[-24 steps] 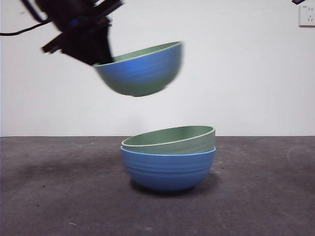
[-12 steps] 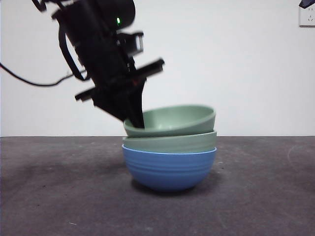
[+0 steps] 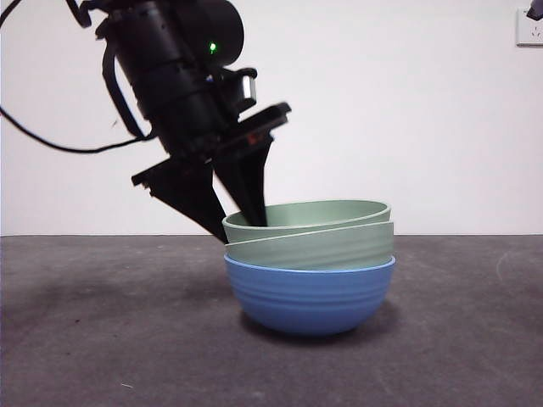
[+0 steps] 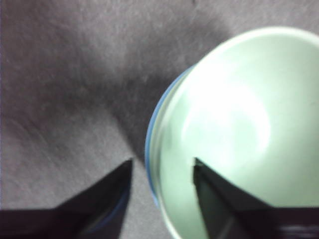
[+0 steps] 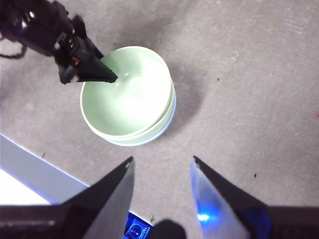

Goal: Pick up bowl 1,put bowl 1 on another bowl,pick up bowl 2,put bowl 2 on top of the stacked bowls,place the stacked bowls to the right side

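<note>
since all three bowls are nested, stack [image 3: 310, 271] judged complete: two green over blue bowl [image 3: 310, 297], mid table [image 3: 102, 339]. left pincer [image 3: 240, 222] is seen with jaws apart, straddling top bowl [image 3: 307, 214] rim, one inside, one outside. only shifting the stack right is left. right pincer [image 5: 162, 167] is held high, spread, empty. dark grey matte table, plain white wall [image 3: 441, 119].

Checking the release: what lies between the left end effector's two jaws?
The rim of the top pale green bowl: in the left wrist view, the left end effector has one jaw outside the stacked bowls and one inside.
</note>
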`<state>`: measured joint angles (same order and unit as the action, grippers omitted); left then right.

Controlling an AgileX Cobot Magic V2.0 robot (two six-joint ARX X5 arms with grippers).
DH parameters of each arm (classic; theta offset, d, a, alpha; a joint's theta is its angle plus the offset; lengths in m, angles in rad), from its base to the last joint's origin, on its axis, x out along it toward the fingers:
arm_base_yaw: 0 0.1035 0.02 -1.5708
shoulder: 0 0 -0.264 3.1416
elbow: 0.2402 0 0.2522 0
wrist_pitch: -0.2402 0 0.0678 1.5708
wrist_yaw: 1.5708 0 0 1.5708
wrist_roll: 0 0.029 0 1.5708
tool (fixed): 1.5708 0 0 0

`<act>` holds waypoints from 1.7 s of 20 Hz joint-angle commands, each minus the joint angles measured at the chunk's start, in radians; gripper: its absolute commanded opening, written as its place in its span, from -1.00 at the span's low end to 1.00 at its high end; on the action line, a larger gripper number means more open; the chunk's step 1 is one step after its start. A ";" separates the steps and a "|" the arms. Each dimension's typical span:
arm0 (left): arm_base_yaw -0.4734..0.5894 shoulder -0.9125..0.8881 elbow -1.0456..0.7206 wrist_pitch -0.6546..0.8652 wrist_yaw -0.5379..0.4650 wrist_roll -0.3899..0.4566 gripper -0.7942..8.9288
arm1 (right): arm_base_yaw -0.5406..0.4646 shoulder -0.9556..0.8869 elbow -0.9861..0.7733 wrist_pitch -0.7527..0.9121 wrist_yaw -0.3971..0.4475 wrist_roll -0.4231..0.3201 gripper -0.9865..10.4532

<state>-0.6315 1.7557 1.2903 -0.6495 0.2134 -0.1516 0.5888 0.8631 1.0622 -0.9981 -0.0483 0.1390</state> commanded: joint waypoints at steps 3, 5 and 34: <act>-0.004 -0.007 0.079 -0.089 -0.003 0.017 -0.30 | 0.001 0.001 -0.002 -0.002 0.002 0.015 -0.49; -0.003 -0.027 0.130 -0.148 -0.006 0.027 -0.30 | 0.001 0.008 -0.002 -0.002 0.003 0.021 -0.48; -0.002 -0.459 0.455 -0.603 -0.085 0.122 -0.31 | -0.032 0.794 -0.003 0.362 -0.163 0.177 -0.58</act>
<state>-0.6315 1.2976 1.7462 -1.2549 0.1307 -0.0441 0.5552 1.6482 1.0618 -0.6361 -0.2096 0.3073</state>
